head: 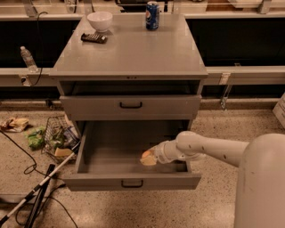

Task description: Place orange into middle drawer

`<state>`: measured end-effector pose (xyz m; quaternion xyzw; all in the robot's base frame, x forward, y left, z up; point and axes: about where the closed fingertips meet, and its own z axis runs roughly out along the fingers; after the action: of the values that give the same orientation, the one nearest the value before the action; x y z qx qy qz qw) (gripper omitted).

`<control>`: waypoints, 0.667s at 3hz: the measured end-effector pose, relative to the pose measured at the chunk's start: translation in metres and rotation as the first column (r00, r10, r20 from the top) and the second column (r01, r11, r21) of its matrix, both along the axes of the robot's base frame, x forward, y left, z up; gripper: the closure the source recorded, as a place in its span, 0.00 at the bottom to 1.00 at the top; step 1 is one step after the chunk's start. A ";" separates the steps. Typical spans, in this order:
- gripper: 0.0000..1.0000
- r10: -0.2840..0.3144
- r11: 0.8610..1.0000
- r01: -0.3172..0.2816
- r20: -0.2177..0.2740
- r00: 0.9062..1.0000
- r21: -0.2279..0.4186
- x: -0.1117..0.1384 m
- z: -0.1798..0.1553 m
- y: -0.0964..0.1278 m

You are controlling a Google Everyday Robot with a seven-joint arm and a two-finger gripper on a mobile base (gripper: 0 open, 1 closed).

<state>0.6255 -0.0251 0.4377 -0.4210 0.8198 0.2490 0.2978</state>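
Observation:
The middle drawer [107,153] of the grey cabinet is pulled wide open, its black handle facing me. My gripper [152,156] reaches in from the right on a white arm and sits low inside the drawer, right of centre and near the front wall. It is opening around the orange [146,158], which shows as a small pale-orange round shape at the fingertips, at or just above the drawer floor. The fingers are mostly hidden behind the fruit and the wrist.
The upper drawer [131,107] sits slightly out above. A white bowl [99,20], a black remote [93,38] and a blue soda can [152,9] stand on the cabinet top. A wire basket [55,138], litter, cables and a white stick [35,191] lie on the floor at left.

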 end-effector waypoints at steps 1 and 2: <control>0.58 -0.036 0.998 0.036 0.011 0.999 -0.045 0.011 -0.026 -0.009; 0.34 -0.062 0.997 0.064 0.036 0.997 -0.054 0.014 -0.027 -0.014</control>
<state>0.6396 -0.0391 0.4109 -0.4074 0.8339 0.2094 0.3080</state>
